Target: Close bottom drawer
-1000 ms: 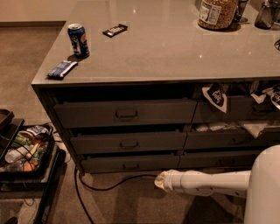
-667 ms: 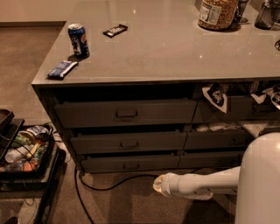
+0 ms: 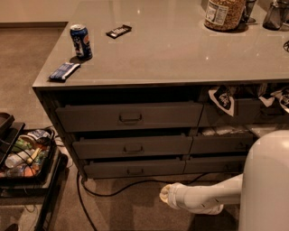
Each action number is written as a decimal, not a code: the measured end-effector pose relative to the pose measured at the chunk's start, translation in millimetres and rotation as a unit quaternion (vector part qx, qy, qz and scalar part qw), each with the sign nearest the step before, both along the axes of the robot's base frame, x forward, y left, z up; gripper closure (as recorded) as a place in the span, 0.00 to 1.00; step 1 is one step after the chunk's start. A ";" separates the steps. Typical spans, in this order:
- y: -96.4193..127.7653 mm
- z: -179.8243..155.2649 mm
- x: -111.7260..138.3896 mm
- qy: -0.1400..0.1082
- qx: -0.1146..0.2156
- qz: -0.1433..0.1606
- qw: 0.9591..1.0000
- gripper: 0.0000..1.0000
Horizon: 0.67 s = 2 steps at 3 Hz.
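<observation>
The bottom drawer point(image 3: 134, 169) is the slimmest dark front at the foot of the left stack, with a small central handle point(image 3: 135, 171). It stands out a little from the cabinet, like the two drawers above it. My gripper point(image 3: 163, 195) is at the tip of the white arm point(image 3: 203, 198), which reaches in from the right. It hangs low over the carpet, just in front of and below the drawer's right half, apart from the front.
On the counter point(image 3: 180, 49) are a blue can point(image 3: 81, 41), a dark snack bar point(image 3: 118, 30), a blue packet point(image 3: 64, 71) and a jar point(image 3: 224, 13). A cart of bottles point(image 3: 22, 153) stands at left. A black cable point(image 3: 117, 189) crosses the floor. Right-hand drawers hold bags point(image 3: 223, 100).
The arm's tip has risen slightly and come a touch nearer the camera. My white body fills more of the lower right. The drawers have not moved.
</observation>
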State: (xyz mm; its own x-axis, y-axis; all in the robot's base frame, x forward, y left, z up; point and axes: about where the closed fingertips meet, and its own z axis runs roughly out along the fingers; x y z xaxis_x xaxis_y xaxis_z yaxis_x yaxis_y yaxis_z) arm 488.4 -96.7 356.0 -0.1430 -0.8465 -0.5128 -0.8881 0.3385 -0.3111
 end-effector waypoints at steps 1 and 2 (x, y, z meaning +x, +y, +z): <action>0.0 0.0 0.0 0.000 0.000 0.000 1.000 0.58; 0.0 0.0 0.0 0.000 0.000 0.000 1.000 0.35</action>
State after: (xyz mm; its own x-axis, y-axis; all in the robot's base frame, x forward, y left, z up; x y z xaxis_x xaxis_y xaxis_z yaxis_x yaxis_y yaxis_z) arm 488.4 -96.7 356.0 -0.1430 -0.8465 -0.5128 -0.8881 0.3385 -0.3111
